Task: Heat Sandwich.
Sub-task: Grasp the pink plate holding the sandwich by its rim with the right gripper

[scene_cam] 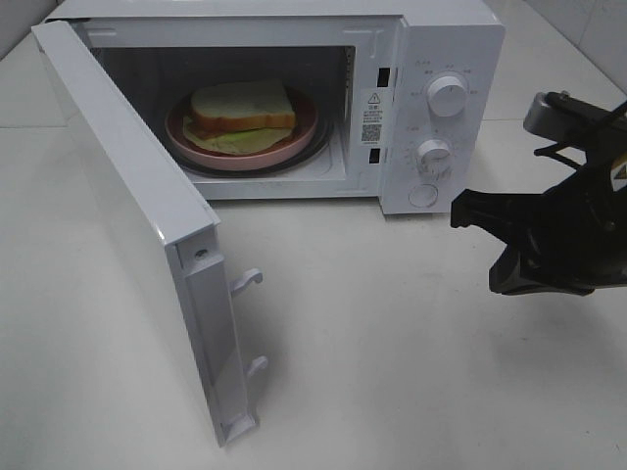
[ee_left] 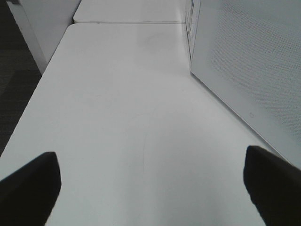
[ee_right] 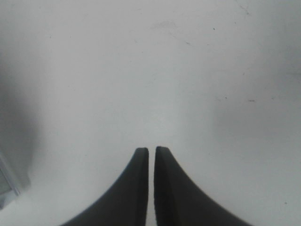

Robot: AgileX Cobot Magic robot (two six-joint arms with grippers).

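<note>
White-bread sandwich (scene_cam: 242, 110) with green lettuce sits on a round pink plate (scene_cam: 299, 140) inside the white microwave (scene_cam: 446, 44) at eleven o'clock. Its door (scene_cam: 118, 196) stands wide. The right hand (ee_right: 151, 149) (pressed together, empty) may clip the dials (scene_cam: 448, 96); the left hand (ee_left: 150, 155) is spread.

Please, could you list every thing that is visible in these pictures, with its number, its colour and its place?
microwave: one, white, at the back of the table
microwave door: one, white, swung open on the left side
sandwich: one, white bread with green lettuce and red-orange filling, on the plate inside the microwave
plate: one, pink, round, inside the microwave
knobs: two, white, one above the other on the microwave's right panel
table: one, white, under everything
left gripper: one, black, open, empty, above the table beside the microwave door
right gripper: one, black, shut, empty, to the right of the microwave
</note>
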